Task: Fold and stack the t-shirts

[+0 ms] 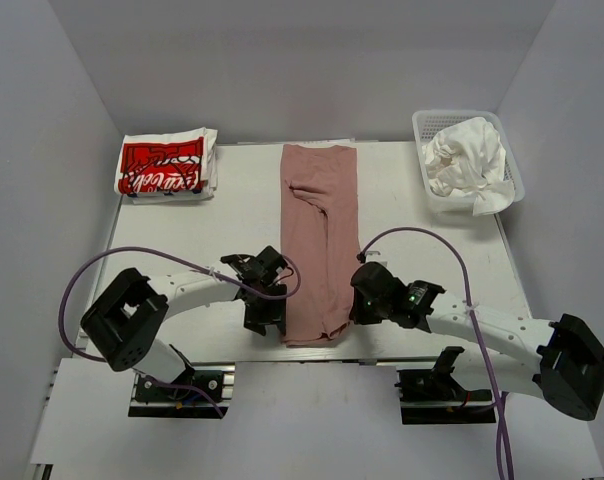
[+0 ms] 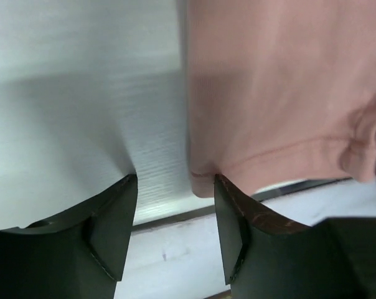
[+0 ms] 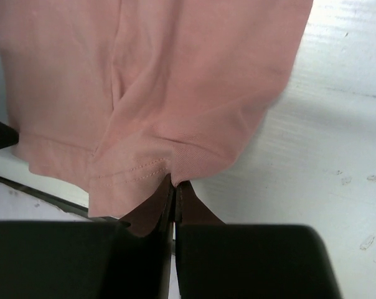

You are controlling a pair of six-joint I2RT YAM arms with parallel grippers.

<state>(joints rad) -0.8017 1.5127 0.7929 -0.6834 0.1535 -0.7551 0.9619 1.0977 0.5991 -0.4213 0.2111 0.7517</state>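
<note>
Pinching hand: right hand, fingers pressed together on the near hem of the pink tee.
Spread hand: left hand, wide open, one finger touching the hem's left corner, holding nothing.
Pink tee: long folded strip down the middle of the desk.
Red-print tee: folded, far-left corner.
White tees: crumpled in basket, far right.

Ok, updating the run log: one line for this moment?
pink shirt: folded lengthwise, mid-table | left gripper: open at hem corner | right gripper: shut at hem
</note>
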